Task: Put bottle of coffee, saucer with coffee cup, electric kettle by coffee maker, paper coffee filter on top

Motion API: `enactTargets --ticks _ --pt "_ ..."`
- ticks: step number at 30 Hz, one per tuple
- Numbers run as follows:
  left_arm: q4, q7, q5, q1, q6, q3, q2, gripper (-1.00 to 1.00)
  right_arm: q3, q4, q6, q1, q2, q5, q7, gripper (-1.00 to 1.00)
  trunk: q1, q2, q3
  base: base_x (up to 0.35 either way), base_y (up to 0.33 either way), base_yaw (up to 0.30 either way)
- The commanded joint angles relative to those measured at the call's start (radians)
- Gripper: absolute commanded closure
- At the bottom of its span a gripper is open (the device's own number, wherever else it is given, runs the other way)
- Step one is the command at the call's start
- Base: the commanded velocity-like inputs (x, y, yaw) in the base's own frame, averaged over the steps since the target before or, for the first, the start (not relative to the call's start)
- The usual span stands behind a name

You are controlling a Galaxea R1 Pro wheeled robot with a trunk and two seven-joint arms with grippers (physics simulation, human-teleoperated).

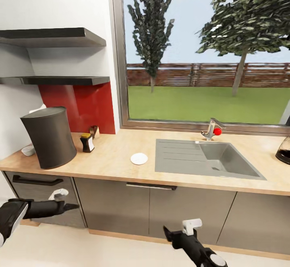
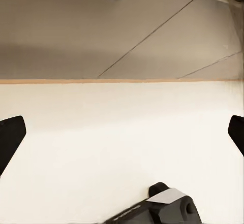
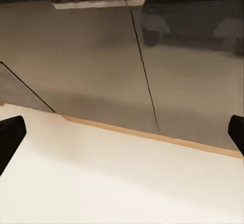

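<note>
You see a pale wood-grain surface [image 1: 112,154], a dark charcoal coffee maker [image 1: 50,137], a white saucer [image 1: 139,158], a grey sink [image 1: 201,158], a red backsplash [image 1: 86,103] and a red-knobbed tap [image 1: 212,130].

No readable text, brand or nr anywhere; small dark bottle w/ yellow cap and pale label [image 1: 87,142] on light wood countertop [image 1: 112,158]: label too blurred to read
</note>
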Motion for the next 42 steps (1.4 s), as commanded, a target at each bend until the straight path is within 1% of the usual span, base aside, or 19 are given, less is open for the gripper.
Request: enactTargets --ticks 1,3,4,5,6,8,11,14,19,22,27,31,32,33,34,35,36,40,42 --pt "-0.001 -0.012 -0.011 -0.011 0.012 0.007 -0.001 -1.0 -0.002 -0.023 0.02 -0.001 0.001 -0.011 0.009 -1.0 0.0 -0.001 -0.001 0.0 0.0 0.0" --pt "-0.001 -0.021 -0.01 -0.05 0.03 0.005 -0.001 -1.0 0.003 -0.095 0.086 -0.002 0.001 -0.115 0.009 -1.0 0.0 -0.001 -0.001 0.0 0.0 0.0" --pt "-0.001 -0.022 -0.01 -0.059 0.039 0.004 -0.002 -1.0 0.005 -0.112 0.104 -0.002 0.001 -0.143 0.009 -1.0 0.0 -0.001 -0.001 0.0 0.0 0.0" --pt "-0.001 -0.024 -0.01 -0.074 0.062 0.003 -0.003 -1.0 0.01 -0.14 0.141 -0.003 0.001 -0.195 0.009 -1.0 0.0 -0.001 -0.001 0.0 0.0 0.0" --pt "-0.001 -0.025 -0.01 -0.081 0.075 0.002 -0.004 -1.0 0.012 -0.152 0.159 -0.005 0.001 -0.22 0.009 -1.0 0.0 -0.001 -0.001 0.0 0.0 0.0" --pt "-0.006 -0.033 -0.008 -0.099 0.123 0.001 -0.01 -1.0 0.017 -0.18 0.224 -0.024 0.0 -0.301 0.009 -1.0 0.0 -0.001 -0.001 0.0 0.0 0.0" --pt "-0.028 -0.057 -0.008 -0.117 0.151 0.001 -0.013 -1.0 0.019 -0.19 0.269 -0.071 -0.001 -0.356 0.008 -1.0 0.0 -0.001 -0.001 0.0 0.0 0.0" --pt "-0.063 -0.101 -0.007 -0.135 0.176 0.0 -0.015 -1.0 0.02 -0.193 0.306 -0.142 -0.001 -0.407 0.006 -1.0 0.0 -0.001 -0.001 0.0 0.0 0.0" --pt "-0.109 -0.134 -0.008 -0.161 0.29 0.0 -0.018 -1.0 0.02 -0.191 0.384 -0.258 -0.001 -0.499 0.001 -1.0 0.0 -0.001 -0.001 0.0 0.0 0.0" --pt "-0.14 -0.139 -0.007 -0.169 0.33 0.0 -0.018 -1.0 0.019 -0.187 0.423 -0.321 -0.001 -0.538 -0.01 -1.0 0.0 -0.001 -0.001 0.0 0.0 0.0" --pt "-0.195 -0.142 -0.004 -0.199 0.39 0.001 -0.026 -1.0 0.018 -0.143 0.465 -0.454 0.001 -0.598 -0.128 -1.0 0.0 -0.001 -0.001 0.0 0.0 0.0" --pt "-0.203 -0.143 -0.003 -0.214 0.429 0.001 -0.045 -1.0 0.017 -0.109 0.471 -0.526 0.001 -0.689 -0.236 -1.0 0.0 -0.001 -0.001 0.0 0.0 0.0" --pt "-0.204 -0.143 -0.003 -0.218 0.435 0.001 -0.055 -1.0 0.017 -0.102 0.472 -0.546 0.001 -0.73 -0.282 -1.0 0.0 -0.001 -0.001 0.0 0.0 0.0" --pt "-0.204 -0.142 -0.004 -0.221 0.436 0.0 -0.061 -1.0 0.018 -0.1 0.472 -0.555 0.001 -0.752 -0.307 -1.0 0.0 -0.001 -0.001 0.0 0.0 0.0" --pt "-0.205 -0.141 -0.007 -0.229 0.44 0.0 -0.072 -1.0 0.018 -0.101 0.473 -0.57 0.001 -0.797 -0.353 -1.0 0.0 -0.001 -0.001 0.0 0.0 0.0" --pt "-0.205 -0.14 -0.008 -0.236 0.441 0.0 -0.077 -1.0 0.018 -0.102 0.473 -0.576 0.001 -0.819 -0.374 -1.0 0.0 -0.001 -0.001 0.0 0.0 0.0" --pt "-0.202 -0.139 -0.009 -0.249 0.443 0.0 -0.086 -1.0 0.019 -0.107 0.473 -0.584 0.0 -0.863 -0.405 -1.0 0.0 -0.001 -0.001 0.0 0.0 0.0" --pt "-0.195 -0.137 -0.011 -0.271 0.446 0.001 -0.097 -1.0 0.022 -0.113 0.475 -0.594 -0.004 -0.951 -0.447 -1.0 0.0 -0.001 -0.001 0.0 0.0 0.0" --pt "-0.194 -0.137 -0.011 -0.271 0.446 0.003 -0.098 -1.0 0.023 -0.112 0.476 -0.596 -0.006 -0.966 -0.455 -1.0 0.0 -0.001 -0.001 0.0 0.0 0.0"
